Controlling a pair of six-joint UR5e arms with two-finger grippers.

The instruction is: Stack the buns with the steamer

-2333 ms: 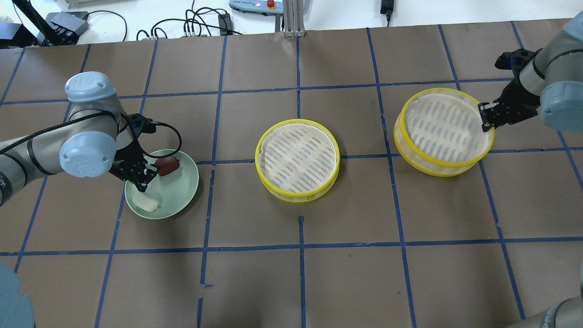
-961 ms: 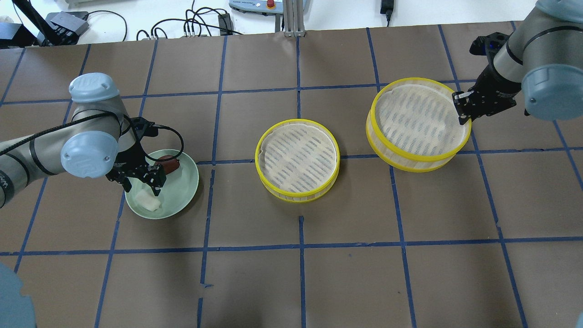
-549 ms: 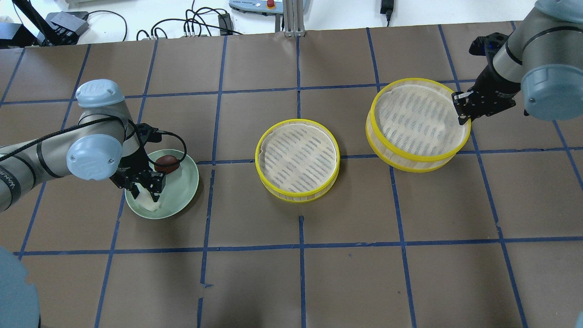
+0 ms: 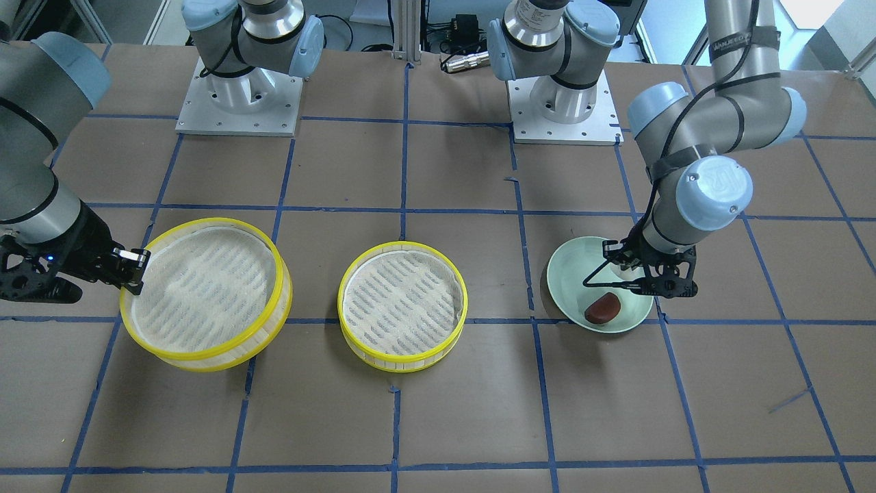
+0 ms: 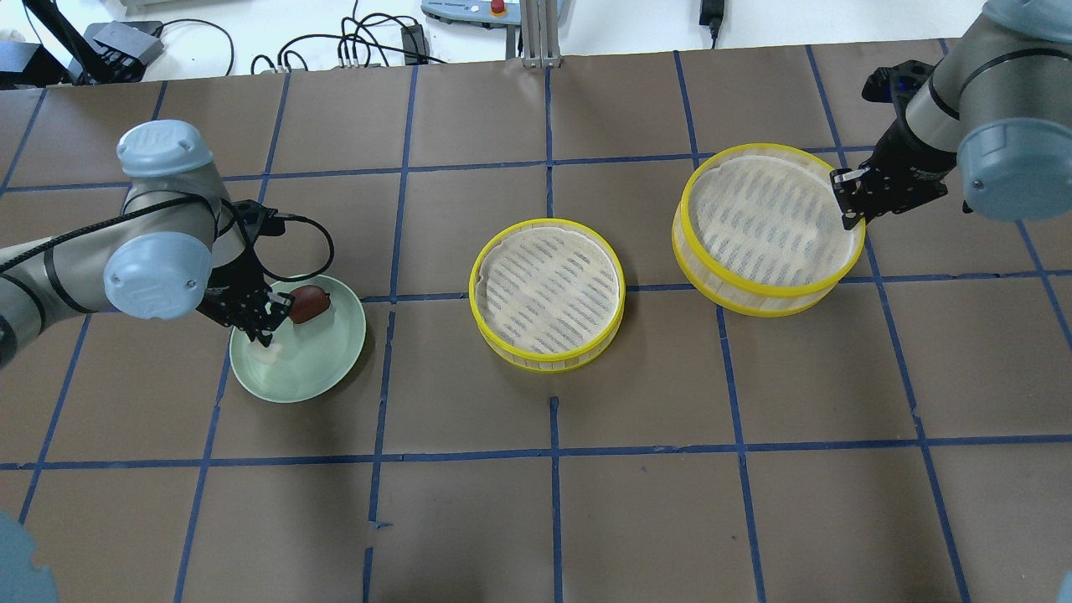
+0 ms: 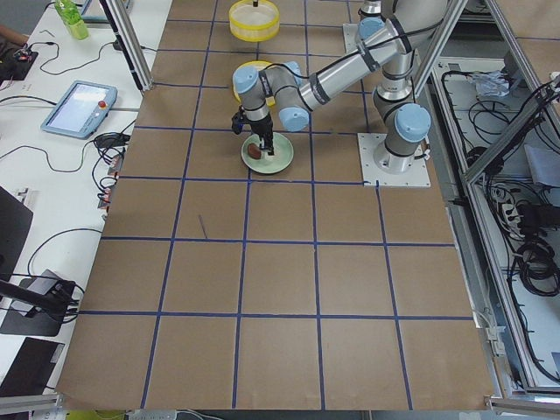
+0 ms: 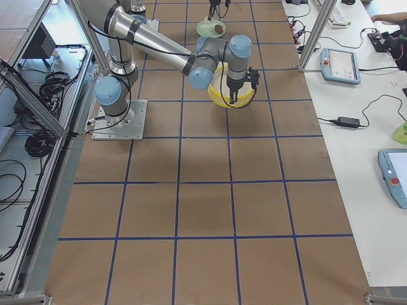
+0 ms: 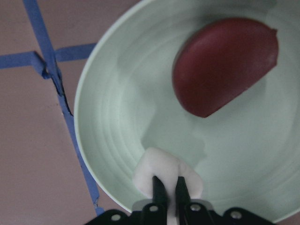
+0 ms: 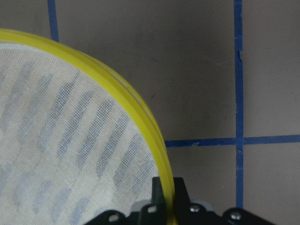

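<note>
Though barely seen overhead, white bun [image 8: 159, 165] clamped (wrist)

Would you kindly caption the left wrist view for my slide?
Left pincer gripping white bun, green plate beneath, brown bun beside it.

My left claw [image 8: 168, 187] points straight down, fingers pinched nearly together. My right claw [image 9: 166, 188] is clamped tight too, also pointing down.

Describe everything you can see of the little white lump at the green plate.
The white bun is a small, soft-looking lump with rounded edges. The left gripper is shut on it from above, over the green plate, near its rim. The dark red bun is apart from it. Whether it touches the plate is unclear.
</note>
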